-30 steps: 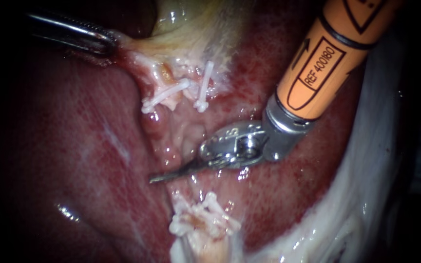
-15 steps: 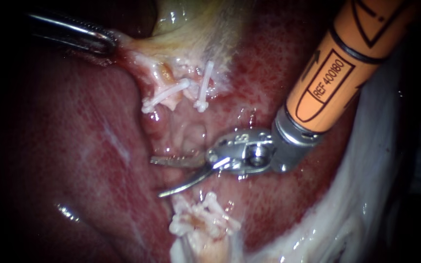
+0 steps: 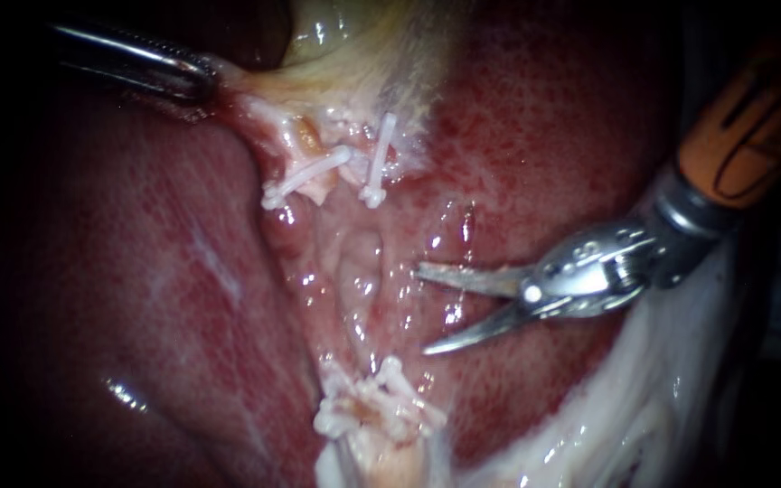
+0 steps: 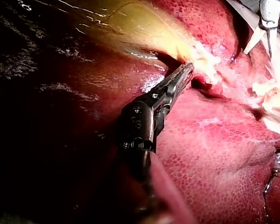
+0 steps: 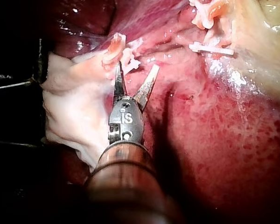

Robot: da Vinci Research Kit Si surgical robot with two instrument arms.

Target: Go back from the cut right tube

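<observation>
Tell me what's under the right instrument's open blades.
Only wet red liver shows under and between the right instrument's blades, no tube or clip. The tissue under its wrist is covered by the metal.

The liver (image 3: pixel 137 271) is serving as the bed under everything, its red mottled surface glistening wet. The yellowish gallbladder (image 3: pixel 354 54) is lying against its upper part. Two white clips (image 3: pixel 318 176) are sitting just below the gallbladder. A clip cluster (image 3: pixel 381 407) is sitting on a stump (image 3: pixel 381 456) well apart, lower down. Pale white tissue (image 3: pixel 671 389) is draping along the right edge.

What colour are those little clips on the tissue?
The clips are white, clearest in the endoscope view.
</observation>
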